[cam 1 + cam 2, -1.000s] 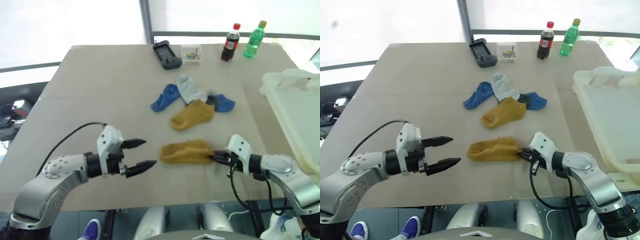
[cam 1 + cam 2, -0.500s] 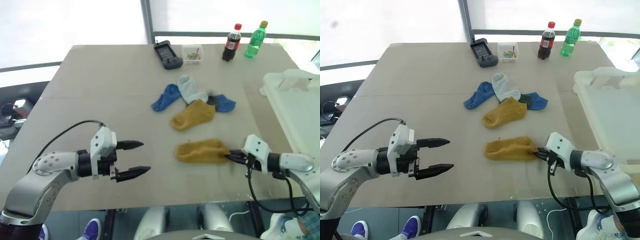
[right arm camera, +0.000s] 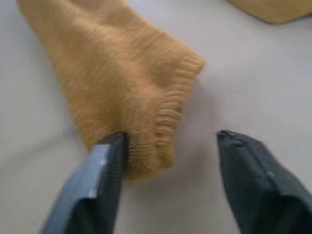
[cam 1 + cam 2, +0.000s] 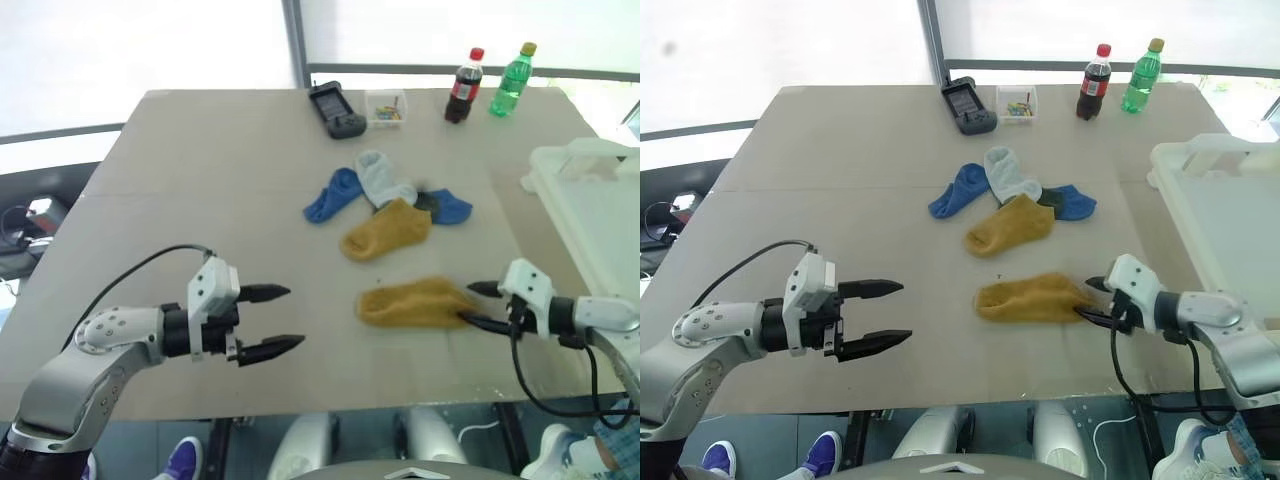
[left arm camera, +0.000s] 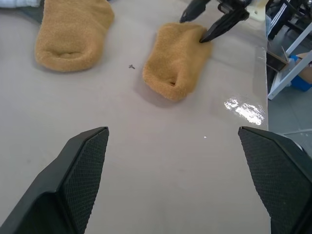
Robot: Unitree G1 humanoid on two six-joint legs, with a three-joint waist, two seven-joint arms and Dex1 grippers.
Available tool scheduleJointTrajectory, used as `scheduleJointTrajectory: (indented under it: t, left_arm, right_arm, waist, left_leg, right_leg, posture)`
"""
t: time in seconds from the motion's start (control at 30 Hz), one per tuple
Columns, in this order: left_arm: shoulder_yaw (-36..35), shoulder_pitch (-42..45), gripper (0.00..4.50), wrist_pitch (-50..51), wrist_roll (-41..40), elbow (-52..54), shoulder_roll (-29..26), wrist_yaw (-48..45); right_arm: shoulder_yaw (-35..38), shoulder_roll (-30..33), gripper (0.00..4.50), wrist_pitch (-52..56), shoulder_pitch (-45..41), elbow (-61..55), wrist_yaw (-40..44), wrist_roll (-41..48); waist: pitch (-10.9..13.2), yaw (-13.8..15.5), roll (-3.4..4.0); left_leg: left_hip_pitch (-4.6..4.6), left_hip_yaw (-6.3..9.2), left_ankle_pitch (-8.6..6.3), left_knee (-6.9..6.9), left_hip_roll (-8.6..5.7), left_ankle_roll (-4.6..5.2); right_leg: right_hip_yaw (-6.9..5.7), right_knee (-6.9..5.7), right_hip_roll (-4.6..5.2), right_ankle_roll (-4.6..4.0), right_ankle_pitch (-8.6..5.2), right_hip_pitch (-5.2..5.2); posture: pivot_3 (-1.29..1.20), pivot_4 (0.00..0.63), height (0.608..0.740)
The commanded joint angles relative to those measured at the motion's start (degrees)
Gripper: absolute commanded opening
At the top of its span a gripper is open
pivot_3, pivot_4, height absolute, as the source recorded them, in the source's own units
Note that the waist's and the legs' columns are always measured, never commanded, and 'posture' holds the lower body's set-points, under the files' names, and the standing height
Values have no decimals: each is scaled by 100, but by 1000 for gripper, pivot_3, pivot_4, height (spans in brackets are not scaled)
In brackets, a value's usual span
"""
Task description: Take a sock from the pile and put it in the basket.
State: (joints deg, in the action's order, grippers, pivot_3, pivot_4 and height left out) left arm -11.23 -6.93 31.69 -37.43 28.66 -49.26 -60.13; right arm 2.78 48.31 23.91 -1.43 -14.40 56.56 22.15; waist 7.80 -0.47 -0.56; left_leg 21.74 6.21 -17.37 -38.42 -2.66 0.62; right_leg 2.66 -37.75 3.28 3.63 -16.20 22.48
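Note:
A single mustard sock [image 4: 410,303] lies flat on the table, apart from the pile [image 4: 385,205] of blue, pale grey, dark and mustard socks farther back. My right gripper [image 4: 472,304] is open at this sock's right end. One of its fingers [image 3: 100,180] touches the ribbed cuff, the other stands clear of it. The left gripper [image 4: 292,317] hovers open and empty over the table, well left of the sock. The big white basket [image 4: 560,165] stands at the table's right edge, beyond my right arm.
Along the far edge stand a dark handset [image 4: 335,108], a small clear box [image 4: 384,106], a cola bottle [image 4: 461,85] and a green bottle [image 4: 509,78]. The table's near edge runs just below both grippers.
My right gripper, shut on the mustard sock's end, dragged it to the right across the table, then opened and let go. The left gripper stayed open in about the same place.

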Motion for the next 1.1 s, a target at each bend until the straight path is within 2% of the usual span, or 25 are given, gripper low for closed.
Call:
scheduleJointTrajectory:
  t: [0.03, 0.1, 0.17, 0.27, 0.5, 0.7, 1.07, 1.1]
  left_arm:
    - [-214, 0, 4500, -23, -115, 246, 52, 158]
    - [-240, -3, 4500, -12, -141, 273, 83, 252]
    - [-294, 32, 4500, 12, -189, 309, 157, 428]
    - [-389, 52, 4500, 49, -254, 379, 211, 595]
    - [-503, -18, 4500, 62, -307, 514, 258, 881]
    - [-530, -200, 4500, 41, -316, 679, 367, 1086]
    - [-615, -418, 4500, -11, -309, 855, 499, 1323]
    - [-628, -437, 4500, -19, -307, 866, 502, 1337]
  right_arm:
    - [563, -87, 2921, 553, -339, -449, -47, 838]
    - [549, -252, 2921, 690, -657, -371, -346, 836]
    - [234, -677, 2921, 554, -1284, 80, -835, 449]
    - [-487, -1081, 2921, -61, -2008, 1011, -1470, -733]
    - [-1175, -1755, 2921, -1173, -3058, 2590, -1524, -1650]
    - [-1202, -2008, 2921, -1588, -3688, 3605, -1473, -1873]
    - [-1234, -2348, 2921, -2212, -4345, 5076, -1243, -2121]
    - [-1238, -2365, 2682, -2283, -4387, 5169, -1228, -2146]
  waist:
    - [1, -7, 2]
    - [2, -41, 3]
    - [2, -64, 1]
    - [0, -53, -3]
    - [3, -42, 1]
    - [3, -59, 2]
    - [4, -74, 3]
    - [4, -81, 4]
  left_leg:
    - [0, 2, 0, 1, 2, 0]
    - [-2, 0, -1, 1, 4, 1]
    - [-8, -3, -10, 0, 5, 18]
    - [-12, -7, -2, -1, 7, 3]
    - [15, -11, 5, 2, -1, -9]
    - [12, -18, 5, 3, 4, -9]
    - [10, -21, 6, 3, 6, -9]
    - [9, -21, 6, 3, 6, -9]
  right_leg:
    - [2, 0, 0, 0, 0, 0]
    - [2, -2, -3, 0, 0, 0]
    - [4, -7, -5, 0, 0, 0]
    - [5, -14, -9, -6, 4, 2]
    - [4, -7, -6, -7, 4, 33]
    - [2, -5, -9, -7, 4, 32]
    - [4, -9, -12, -7, 4, 33]
    - [4, -9, -12, -7, 4, 33]
  posture:
    - [0, 150, 740]
    - [0, 150, 740]
    - [0, 150, 740]
    - [0, 150, 740]
    - [0, 150, 740]
    - [0, 150, 740]
    - [0, 150, 740]
    - [0, 150, 740]
